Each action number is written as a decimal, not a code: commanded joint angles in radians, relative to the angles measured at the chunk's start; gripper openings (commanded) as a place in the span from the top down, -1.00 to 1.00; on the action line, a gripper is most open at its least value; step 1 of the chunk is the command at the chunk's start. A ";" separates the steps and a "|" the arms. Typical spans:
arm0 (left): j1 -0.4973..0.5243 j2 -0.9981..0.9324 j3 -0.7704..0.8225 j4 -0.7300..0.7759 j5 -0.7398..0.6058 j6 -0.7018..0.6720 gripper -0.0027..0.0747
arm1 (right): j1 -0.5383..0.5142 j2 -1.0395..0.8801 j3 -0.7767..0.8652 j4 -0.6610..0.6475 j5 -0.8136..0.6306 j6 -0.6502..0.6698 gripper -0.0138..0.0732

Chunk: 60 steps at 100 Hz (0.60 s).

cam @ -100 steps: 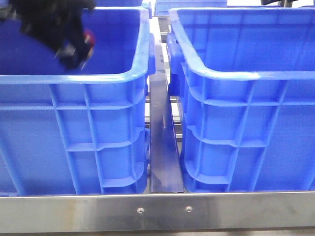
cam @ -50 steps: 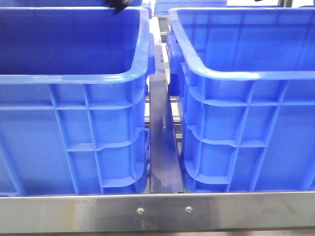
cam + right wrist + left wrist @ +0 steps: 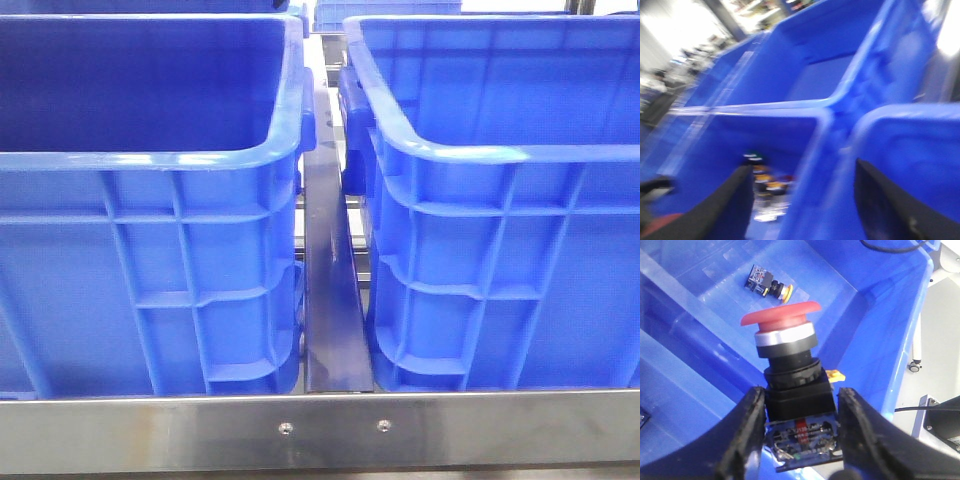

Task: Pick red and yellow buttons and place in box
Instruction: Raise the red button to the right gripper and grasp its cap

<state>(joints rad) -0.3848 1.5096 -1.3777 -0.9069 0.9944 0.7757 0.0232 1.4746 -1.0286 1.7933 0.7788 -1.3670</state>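
Steel railing (image 3: 330,430) edges the counter's near side in the front view, and behind it two blue crates stand side by side: the left crate (image 3: 150,160) toward the left edge, the right crate (image 3: 500,155) toward the right. Of the arms, only a dark gripper tip shows here, at the top edge.

From the left wrist, the left gripper (image 3: 799,420) is clamped on the black body of the red button (image 3: 785,355), cap up, above a blue crate floor. One yellow button (image 3: 765,284) lies loose on that floor, well apart, and another is partly hidden behind the held button.

From the right wrist, blurred, the right gripper (image 3: 800,200) stands wide with nothing between its fingers, over crate rims.

Judging by this, the red button is mid-carry; next it needs releasing into the box, then fetching the yellow.
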 commanded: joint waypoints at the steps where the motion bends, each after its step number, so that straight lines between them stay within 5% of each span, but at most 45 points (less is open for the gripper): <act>1: -0.006 -0.032 -0.032 -0.065 -0.019 0.007 0.74 | -0.007 -0.044 -0.024 0.039 0.136 0.139 -0.57; 23: -0.006 -0.032 -0.032 -0.065 -0.033 0.007 0.74 | 0.005 -0.043 -0.024 0.009 0.258 0.295 -0.64; 60: -0.006 -0.032 -0.032 -0.065 -0.033 0.007 0.74 | 0.160 -0.007 -0.028 0.029 0.177 0.299 -0.64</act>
<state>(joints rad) -0.3848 1.5096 -1.3777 -0.9069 0.9852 0.7765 0.1720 1.4937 -1.0286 1.7532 0.9400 -1.0674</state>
